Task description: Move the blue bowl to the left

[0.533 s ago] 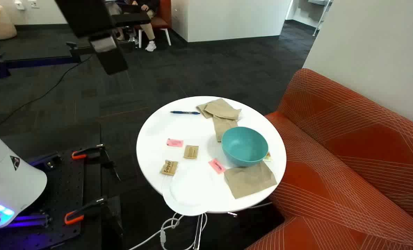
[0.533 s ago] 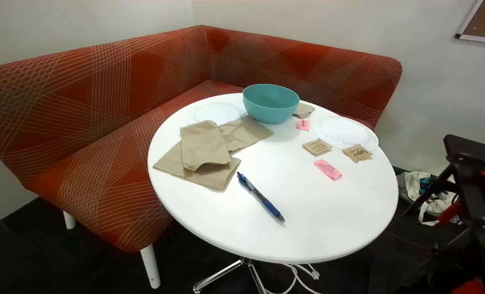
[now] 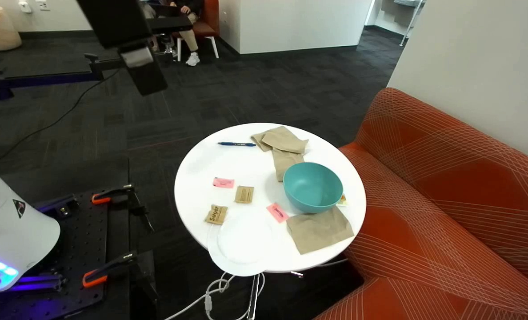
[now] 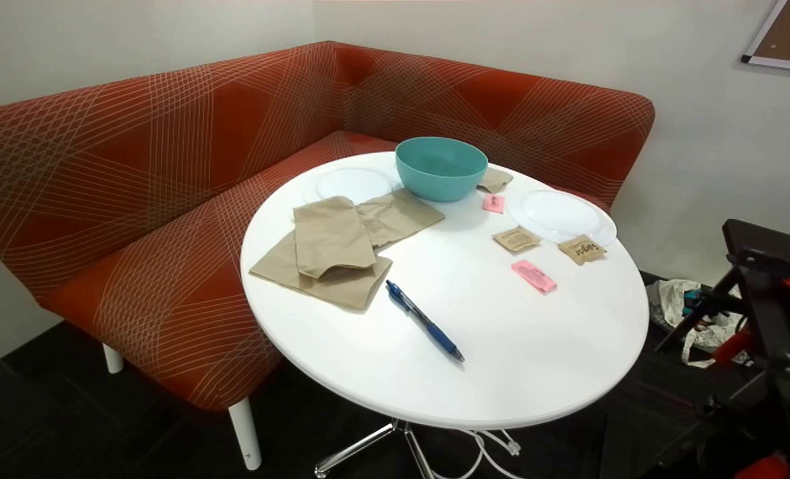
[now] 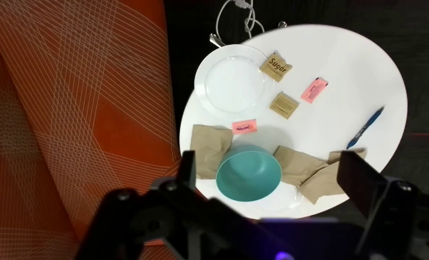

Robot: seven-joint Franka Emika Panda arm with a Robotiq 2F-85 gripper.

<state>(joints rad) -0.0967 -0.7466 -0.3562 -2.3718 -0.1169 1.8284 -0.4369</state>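
The round, smooth, teal-blue bowl (image 5: 248,177) is standing upright on the round white desk (image 4: 541,372), toward the red-orange, line-patterned bench (image 4: 169,206). A single flat tan paper napkin (image 5: 210,151) and an overlapping group of tan paper napkins (image 5: 297,164) are flanking it; whether it is resting on either cannot be told. A small pink paper packet (image 5: 244,126) is lying just beside the bowl. Farther out, a square brown paper packet (image 5: 284,105) and a second pink packet (image 5: 314,90) are lying flat. A brown "Sugar" packet (image 5: 276,68) is overlapping the rim of a round white plate (image 5: 236,86). A slim blue pen (image 5: 365,128) is lying near the napkin group. The black gripper (image 5: 268,159) is holding its jaws wide apart, well away from the bowl.
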